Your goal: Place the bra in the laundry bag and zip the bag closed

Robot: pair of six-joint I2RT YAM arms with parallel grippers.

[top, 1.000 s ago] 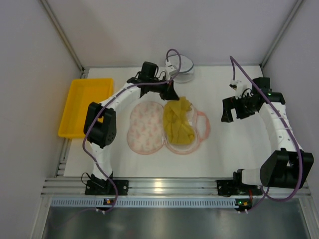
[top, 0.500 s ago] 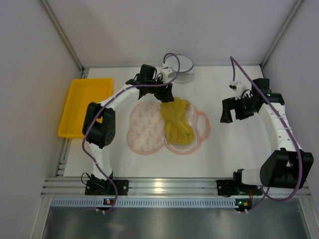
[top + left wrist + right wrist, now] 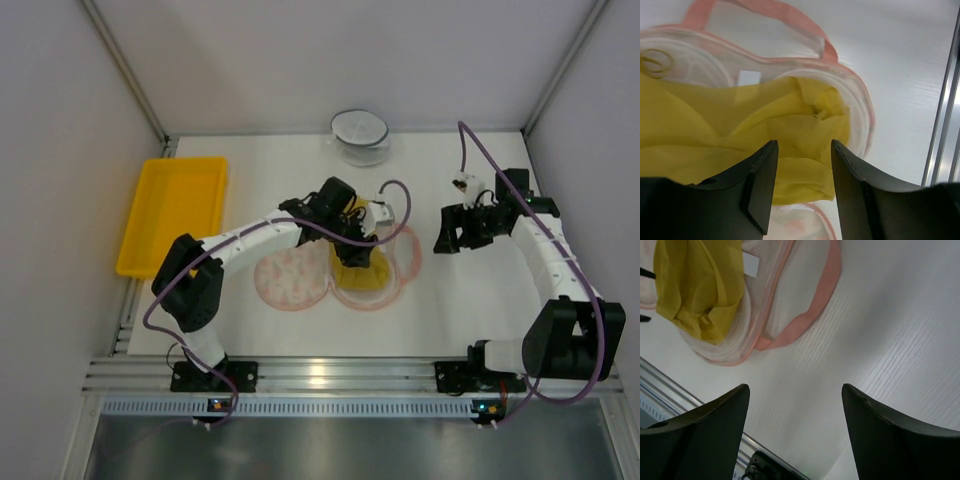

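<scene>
The laundry bag lies open on the white table, two rounded halves side by side with pink edging. The mustard-yellow bra is bunched in the right half. My left gripper hovers over that half, partly hiding the bra from above. In the left wrist view its jaws stand apart just above the bra, clamping nothing, with the bag's rim behind. My right gripper is open right of the bag's pink handle. The right wrist view shows bare table between its fingers, bra and bag beyond.
A clear round bowl stands at the back centre. A rigid yellow tray sits at the table's left edge. The metal rail runs along the near edge, and walls close in both sides.
My left gripper opened partway and swung from the back over the bag's right half. My right gripper edged left toward the bag and narrowed slightly.
</scene>
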